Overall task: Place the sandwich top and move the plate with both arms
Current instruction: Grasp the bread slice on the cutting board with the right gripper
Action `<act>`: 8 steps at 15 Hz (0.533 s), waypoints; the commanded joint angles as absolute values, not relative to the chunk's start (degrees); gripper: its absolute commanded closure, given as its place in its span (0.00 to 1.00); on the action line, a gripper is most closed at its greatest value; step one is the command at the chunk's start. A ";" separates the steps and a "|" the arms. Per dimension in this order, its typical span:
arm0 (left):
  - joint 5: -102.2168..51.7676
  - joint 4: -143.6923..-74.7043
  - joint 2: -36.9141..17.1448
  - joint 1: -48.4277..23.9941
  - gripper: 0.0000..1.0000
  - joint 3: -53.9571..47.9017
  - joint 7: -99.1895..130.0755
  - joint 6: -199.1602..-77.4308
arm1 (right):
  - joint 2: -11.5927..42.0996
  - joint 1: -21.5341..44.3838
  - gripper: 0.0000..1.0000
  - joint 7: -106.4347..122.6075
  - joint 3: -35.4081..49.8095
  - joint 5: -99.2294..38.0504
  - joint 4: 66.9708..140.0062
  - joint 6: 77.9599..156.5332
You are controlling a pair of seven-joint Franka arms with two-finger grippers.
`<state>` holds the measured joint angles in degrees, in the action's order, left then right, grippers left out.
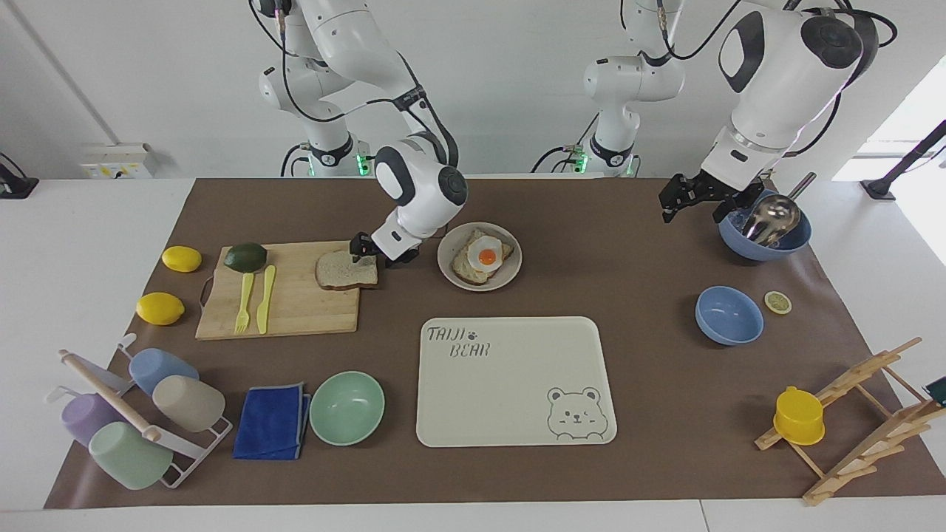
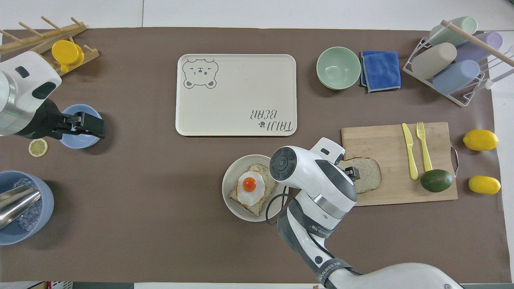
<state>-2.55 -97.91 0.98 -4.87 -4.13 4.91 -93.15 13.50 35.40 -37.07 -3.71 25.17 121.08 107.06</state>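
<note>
The sandwich top [image 1: 344,272] [image 2: 367,178] lies flat on the wooden cutting board [image 1: 295,310], at the board's edge closest to the plate. My right gripper [image 1: 375,253] is down at that end of the slice, tilted, its fingers apart at the crust; in the overhead view its hand hides most of the contact. The plate [image 1: 510,275] [image 2: 231,180] stands beside the board and carries a bread slice topped with a fried egg [image 1: 484,257]. My left gripper [image 1: 695,199] hangs open and empty in the air, over the small blue bowl [image 2: 80,138], and waits.
A knife, a fork and an avocado [image 1: 245,256] share the board; two lemons lie past it. The bear-print tray [image 1: 510,391] lies farther from the robots than the plate, the mint bowl [image 1: 346,408] and a blue cloth beside it. A big blue bowl [image 1: 765,240] holds a metal scoop.
</note>
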 commanded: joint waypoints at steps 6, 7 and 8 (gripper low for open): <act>-3.34 -99.05 2.20 -4.39 0.00 -4.13 4.75 -93.60 | 10.90 34.72 0.27 -38.58 -3.34 27.77 124.97 108.54; -3.34 -99.05 2.28 -4.39 0.00 -4.13 4.75 -93.60 | 10.81 34.72 0.27 -39.02 -3.34 28.12 125.33 108.63; -3.34 -99.05 2.29 -4.39 0.00 -4.13 4.75 -93.60 | 10.72 34.72 0.27 -39.28 -3.34 28.21 125.42 108.63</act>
